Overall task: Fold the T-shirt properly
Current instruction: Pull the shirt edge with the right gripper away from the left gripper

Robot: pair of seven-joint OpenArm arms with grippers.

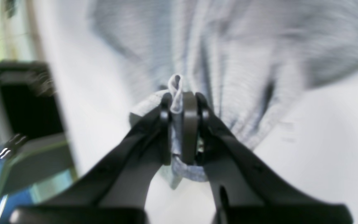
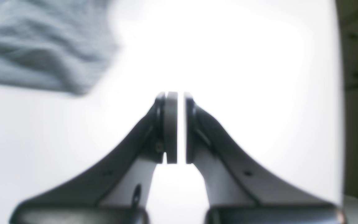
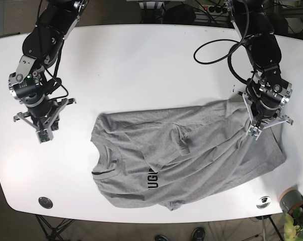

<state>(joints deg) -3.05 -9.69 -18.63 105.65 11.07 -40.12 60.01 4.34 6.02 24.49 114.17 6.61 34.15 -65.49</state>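
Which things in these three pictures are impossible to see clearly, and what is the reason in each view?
- Base view: the print on the T-shirt is partly hidden by a fold; only some dark letters show.
- Base view: the left gripper fingertips are too small to judge.
- Left wrist view: motion blur smears the shirt's weave and the objects at the left edge.
- Right wrist view: the right gripper is out of focus; glare washes out the table.

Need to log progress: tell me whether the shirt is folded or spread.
Mostly spread, rumpled: the shirt lies wide on the table, one edge pinched by the left gripper.
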